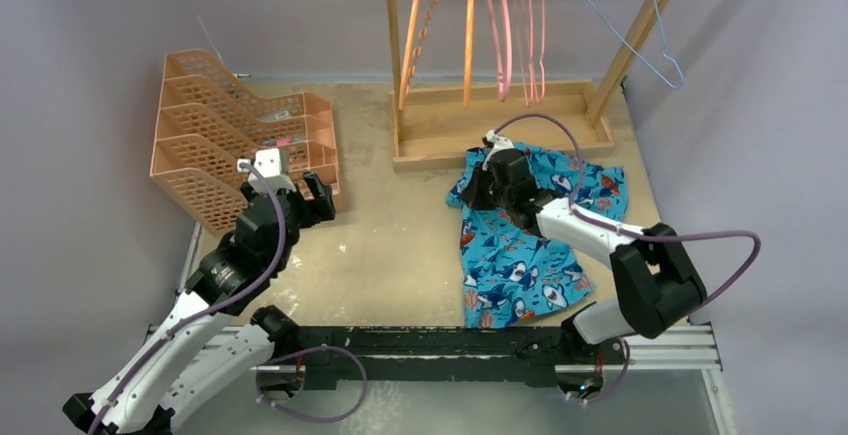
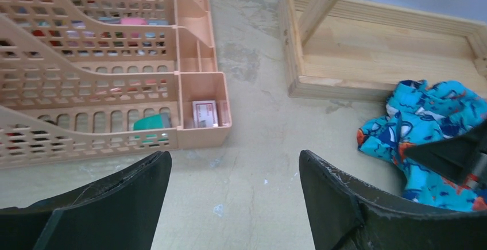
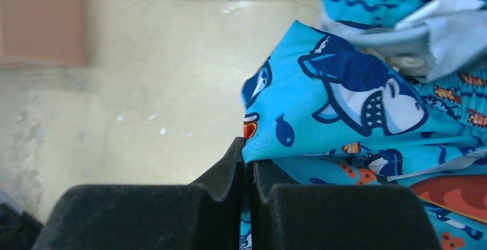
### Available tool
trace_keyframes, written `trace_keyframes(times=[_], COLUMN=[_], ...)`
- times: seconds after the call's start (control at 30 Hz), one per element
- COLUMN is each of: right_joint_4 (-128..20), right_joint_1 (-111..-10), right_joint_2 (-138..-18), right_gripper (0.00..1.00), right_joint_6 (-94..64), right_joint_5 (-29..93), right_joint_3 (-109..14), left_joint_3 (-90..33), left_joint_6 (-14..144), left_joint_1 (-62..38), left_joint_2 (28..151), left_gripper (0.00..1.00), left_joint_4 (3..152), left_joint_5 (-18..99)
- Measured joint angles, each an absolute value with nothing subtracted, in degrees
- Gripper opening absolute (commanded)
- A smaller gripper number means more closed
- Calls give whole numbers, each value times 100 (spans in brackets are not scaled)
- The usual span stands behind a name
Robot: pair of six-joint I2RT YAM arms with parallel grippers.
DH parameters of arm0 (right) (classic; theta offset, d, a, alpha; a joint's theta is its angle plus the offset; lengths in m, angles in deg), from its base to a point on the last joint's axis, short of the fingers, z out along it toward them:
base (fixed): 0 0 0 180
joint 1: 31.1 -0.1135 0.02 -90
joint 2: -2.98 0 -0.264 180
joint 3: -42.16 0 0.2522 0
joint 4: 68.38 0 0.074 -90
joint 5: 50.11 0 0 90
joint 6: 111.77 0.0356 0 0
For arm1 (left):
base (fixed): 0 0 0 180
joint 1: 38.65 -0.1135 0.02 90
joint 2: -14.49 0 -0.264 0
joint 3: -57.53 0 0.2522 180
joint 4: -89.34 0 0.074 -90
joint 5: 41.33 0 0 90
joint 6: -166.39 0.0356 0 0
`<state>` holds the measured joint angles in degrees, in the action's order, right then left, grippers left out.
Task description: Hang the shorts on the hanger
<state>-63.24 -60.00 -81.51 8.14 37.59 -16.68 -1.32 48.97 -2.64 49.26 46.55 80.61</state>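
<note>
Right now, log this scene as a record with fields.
shorts: crumpled on the table, in front of the wooden rack
hanger: hanging on the rack, apart from the shorts
right end effector: shut on a fold of the shorts
left end effector: open, empty, near the file organizer

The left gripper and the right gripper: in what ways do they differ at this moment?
The left gripper is open and holds nothing; the right gripper is shut on an edge of the shorts. The left gripper is beside the orange file rack; the right gripper is close to the wooden base. Both have black fingers.
</note>
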Motion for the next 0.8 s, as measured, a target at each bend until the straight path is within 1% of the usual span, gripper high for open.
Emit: trace_keyframes(times=[0.13,0.33,0.43,0.53,0.6,0.67,0.8], right_joint_4=[-6536,-7052,-7242,-7270,-7255,-7124,-6431], right_joint_1=[-6387,-7172,-7539,-7823,-7972,-8064,-8090], right_joint_2=[-7760,-7334,-7292,-7320,-7388,-7447,-7460], right_gripper=[5,6,10,17,29,39,44], right_joint_6=[829,1019,1168,1310,1380,1437,1430], right_joint_5=[3527,3234,3155,3155,3182,3258,3686], right_joint_3=[-1659,-1627,-1627,-1625,-1616,-1611,-1649], left_joint_3=[-140,-199,-188,-14,120,253,415], left_joint_6=[4630,3955,3544,3218,3058,2936,2842], left_joint_1=[-264,-264,-264,-264,-264,-264,-264], left_joint_2=[5072,5184,5096,4963,4941,5031,5299], left_gripper=[73,71,71,71,71,71,71], left_joint_4=[4401,3992,4005,4211,4322,4408,4576], left_joint_5=[8524,8736,8522,8201,8061,7943,7731])
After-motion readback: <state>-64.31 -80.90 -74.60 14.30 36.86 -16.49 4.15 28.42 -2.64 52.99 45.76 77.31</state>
